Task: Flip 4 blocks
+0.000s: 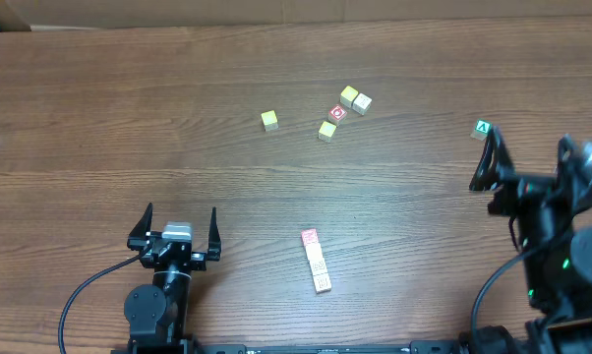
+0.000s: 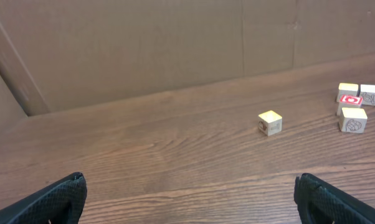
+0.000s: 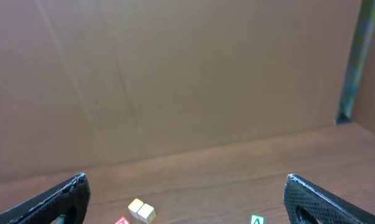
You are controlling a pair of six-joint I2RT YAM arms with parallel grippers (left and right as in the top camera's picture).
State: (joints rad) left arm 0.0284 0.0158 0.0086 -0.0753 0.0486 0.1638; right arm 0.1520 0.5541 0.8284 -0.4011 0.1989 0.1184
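brown wood-grain counter (image 1: 99,108), cardboard wall behind it. left arm parked at the lower edge of the overhead frame, right arm moving at the right edge.

left jaws (image 1: 180,211): wide apart, nothing between them, lower left of the overhead view and aimed up the frame. right jaws (image 1: 525,157): also spread wide and empty, at the right edge, raised and tilted. my judgement: neither arm has committed to a target.

task's things: a row of blocks (image 1: 316,261) lies at lower centre of the overhead view, four cubes end to end on a slight diagonal, with the reddish face at the upper end. it sits between my two arms, nearer the left. i take these four as the ones to flip because they are lined up and set apart from the rest. that is a reading, not a certainty.

other items: loose cluster (image 1: 345,110) upper centre, with a red cube among pale ones; a single yellow-green cube (image 1: 268,120) to its left, apart; a green cube (image 1: 483,128) just above the right jaws.

hidden or unclear:
- the row appears in neither wrist view; both cameras look over it.
- print on the row's faces is too small to read from above.
- the right wrist view cuts the cluster and the green cube at its bottom edge.
- the left wrist view shows the single cube at centre right and the cluster at far right, with faint grey print on the side faces that i cannot read.
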